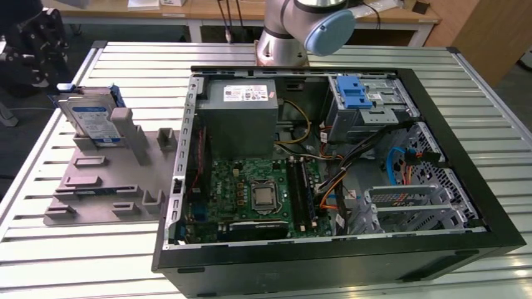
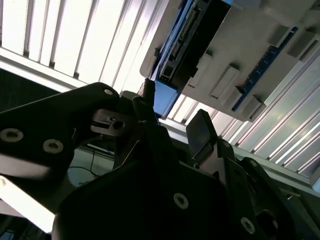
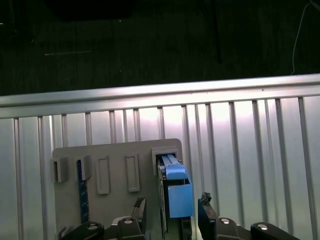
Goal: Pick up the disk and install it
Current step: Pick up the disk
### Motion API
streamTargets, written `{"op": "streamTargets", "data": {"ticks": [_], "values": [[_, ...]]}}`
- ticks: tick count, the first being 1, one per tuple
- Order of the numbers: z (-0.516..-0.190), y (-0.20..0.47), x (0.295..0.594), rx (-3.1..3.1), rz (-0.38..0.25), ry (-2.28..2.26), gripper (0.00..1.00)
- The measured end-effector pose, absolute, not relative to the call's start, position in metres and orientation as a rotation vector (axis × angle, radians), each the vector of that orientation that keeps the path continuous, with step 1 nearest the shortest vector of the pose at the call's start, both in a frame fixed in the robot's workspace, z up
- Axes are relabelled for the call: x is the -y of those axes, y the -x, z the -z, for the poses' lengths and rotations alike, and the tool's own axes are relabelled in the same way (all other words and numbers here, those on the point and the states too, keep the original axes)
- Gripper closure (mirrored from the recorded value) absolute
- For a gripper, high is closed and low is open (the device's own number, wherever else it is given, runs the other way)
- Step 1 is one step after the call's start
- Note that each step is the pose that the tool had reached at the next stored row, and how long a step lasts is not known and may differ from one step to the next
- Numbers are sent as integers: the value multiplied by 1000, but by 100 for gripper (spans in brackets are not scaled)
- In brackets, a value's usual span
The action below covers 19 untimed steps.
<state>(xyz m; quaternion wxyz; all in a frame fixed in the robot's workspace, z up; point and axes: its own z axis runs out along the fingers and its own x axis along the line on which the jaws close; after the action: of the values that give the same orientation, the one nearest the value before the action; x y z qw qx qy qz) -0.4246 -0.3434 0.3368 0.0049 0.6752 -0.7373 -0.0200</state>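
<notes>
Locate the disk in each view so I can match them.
Exterior view: disk stands upright in the grey holder, at the exterior view's left.
First wrist view: disk edge-on, blue bracket showing, in the grey holder's slot.
Second wrist view: disk's blue edge beside the grey holder.
Shared landmark: the grey holder.

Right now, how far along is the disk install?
Done: nothing is installed; the disk stands upright in its grey holder. In hand: the open hand straddles the disk, not gripping. Left: lifting it and fitting it into the computer case.
</notes>
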Motion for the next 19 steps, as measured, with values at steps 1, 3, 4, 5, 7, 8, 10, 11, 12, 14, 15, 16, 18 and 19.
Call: {"op": "streamTargets", "data": {"ticks": [1, 3, 4, 5, 7, 8, 10, 11, 12, 14, 15, 16, 18, 19], "values": [[-335, 425, 343, 2309, 62, -2115, 47], [-331, 425, 343, 2310, 61, -2116, 47], [-330, 425, 343, 2310, 61, -2116, 47], [-329, 425, 342, 2310, 60, -2116, 47], [-326, 426, 342, 2310, 59, -2118, 47], [-325, 426, 342, 2311, 58, -2118, 47], [-321, 427, 342, 2311, 56, -2119, 47], [-319, 428, 342, 2311, 56, -2120, 47], [-317, 428, 342, 2312, 55, -2120, 47], [-314, 429, 342, 2312, 54, -2120, 47], [-312, 429, 342, 2312, 54, -2120, 47], [-310, 430, 342, 2312, 54, -2120, 47], [-307, 430, 341, 2312, 54, -2121, 47], [-305, 430, 341, 2312, 54, -2120, 47]]}}
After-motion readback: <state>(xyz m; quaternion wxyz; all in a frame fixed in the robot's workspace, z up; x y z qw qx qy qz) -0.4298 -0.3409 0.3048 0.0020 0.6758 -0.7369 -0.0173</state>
